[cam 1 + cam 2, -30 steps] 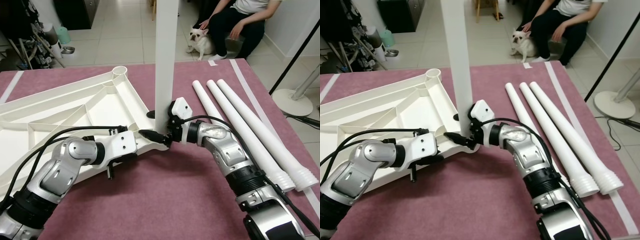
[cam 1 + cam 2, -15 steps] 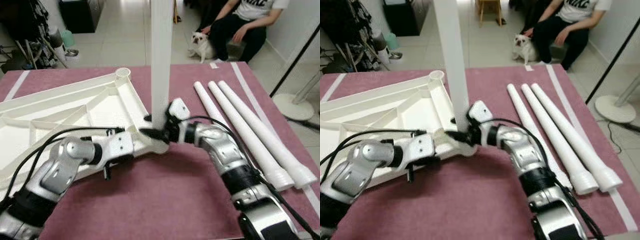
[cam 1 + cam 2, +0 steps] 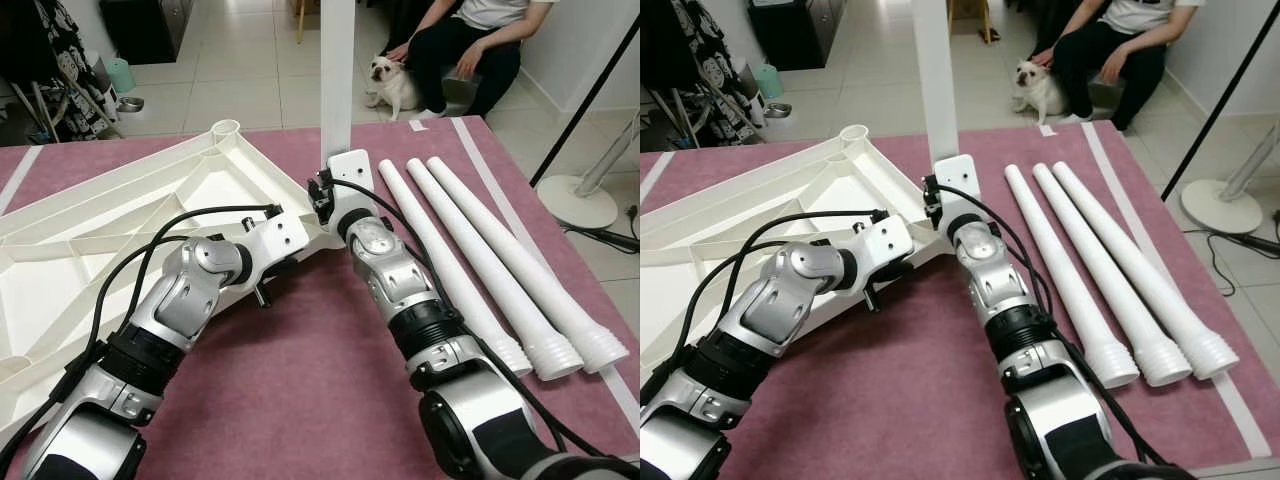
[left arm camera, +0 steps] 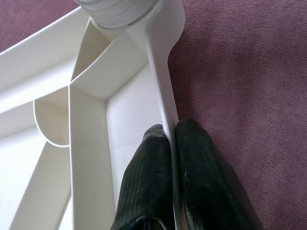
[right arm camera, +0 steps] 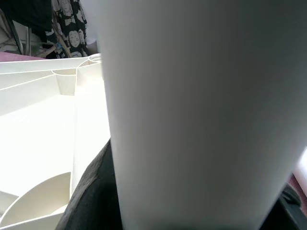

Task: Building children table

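The white table top (image 3: 150,215) lies upside down on the maroon mat. One white table leg (image 3: 338,80) stands upright in its near right corner socket. My right gripper (image 3: 326,192) is shut around the base of this leg, which shows close up between its dark fingers (image 5: 93,191) in the right wrist view. My left gripper (image 4: 171,132) is shut on the thin rim wall (image 4: 163,81) of the table top, just short of that corner. The leg's ribbed end (image 4: 120,12) sits in the socket.
Three loose white legs (image 3: 480,250) lie side by side on the mat at the right. Beyond the mat a person sits on a low seat beside a small dog (image 3: 390,80). A fan base (image 3: 580,200) stands at the far right.
The camera has shifted. My right wrist has swung from the right side of the upright leg round to its near side. The left gripper keeps its hold on the rim.
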Motion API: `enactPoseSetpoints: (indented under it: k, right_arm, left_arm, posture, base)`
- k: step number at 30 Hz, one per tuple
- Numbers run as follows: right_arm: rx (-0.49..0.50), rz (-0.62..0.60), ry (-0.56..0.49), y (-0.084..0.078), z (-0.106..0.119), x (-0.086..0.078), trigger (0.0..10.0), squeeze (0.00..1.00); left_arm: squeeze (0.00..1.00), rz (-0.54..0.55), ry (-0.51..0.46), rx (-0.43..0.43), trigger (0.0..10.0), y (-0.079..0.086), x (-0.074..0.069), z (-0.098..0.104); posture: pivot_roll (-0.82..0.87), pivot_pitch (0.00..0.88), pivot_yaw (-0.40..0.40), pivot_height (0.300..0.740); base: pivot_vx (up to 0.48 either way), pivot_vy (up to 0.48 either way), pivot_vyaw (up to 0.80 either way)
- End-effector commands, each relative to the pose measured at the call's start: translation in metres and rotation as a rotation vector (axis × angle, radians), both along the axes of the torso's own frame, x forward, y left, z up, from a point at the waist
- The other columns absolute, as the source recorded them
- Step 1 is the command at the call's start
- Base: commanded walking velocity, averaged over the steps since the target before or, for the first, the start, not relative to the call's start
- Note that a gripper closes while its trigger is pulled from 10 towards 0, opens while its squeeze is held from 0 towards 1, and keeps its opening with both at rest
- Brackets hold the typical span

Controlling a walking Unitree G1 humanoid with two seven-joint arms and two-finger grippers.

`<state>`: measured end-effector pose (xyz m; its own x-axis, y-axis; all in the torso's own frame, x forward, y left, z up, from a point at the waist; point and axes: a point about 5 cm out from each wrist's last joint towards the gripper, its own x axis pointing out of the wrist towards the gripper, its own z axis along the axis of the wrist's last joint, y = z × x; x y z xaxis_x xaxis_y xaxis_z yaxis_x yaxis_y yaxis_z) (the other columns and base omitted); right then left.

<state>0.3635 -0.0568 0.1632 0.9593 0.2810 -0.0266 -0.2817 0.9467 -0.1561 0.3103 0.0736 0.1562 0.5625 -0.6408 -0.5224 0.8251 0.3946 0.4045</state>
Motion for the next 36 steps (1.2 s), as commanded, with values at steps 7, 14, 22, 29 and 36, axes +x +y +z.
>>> enactPoseSetpoints:
  k: [7,14,22,29,36]
  right_arm:
    - [0.03,0.221,0.041,0.026,-0.02,-0.017,10.0,0.96]
    - [0.045,0.393,0.006,0.025,-0.01,-0.025,10.0,0.0]
    - [-0.079,0.995,0.046,-0.016,-0.002,-0.067,10.0,0.0]
    - [-0.059,1.081,0.075,-0.021,0.0,-0.067,0.0,0.0]
    - [-0.025,0.932,0.083,-0.003,-0.009,-0.059,0.0,0.0]
  left_arm:
    - [0.0,-0.105,-0.236,-0.087,10.0,-0.02,-0.009,0.043]
    - [0.0,-0.138,-0.214,-0.069,10.0,-0.013,-0.017,0.039]
    - [0.0,-0.361,-0.119,0.026,10.0,0.028,-0.06,0.026]
    - [0.0,-0.365,-0.105,0.034,10.0,0.035,-0.063,0.025]
    - [0.0,-0.301,-0.15,-0.013,10.0,0.018,-0.052,0.029]
  posture:
    - [0.1,0.0,0.07,0.74]
    - [0.1,0.0,0.066,0.74]
    - [0.1,0.0,0.065,0.74]
    - [0.11,0.0,0.058,0.74]
    - [0.11,0.0,0.06,0.74]
  base:
    - [0.0,0.0,0.0]
    - [0.0,0.0,0.0]
    - [0.0,0.0,0.0]
    - [0.0,0.0,0.0]
    - [0.0,0.0,0.0]
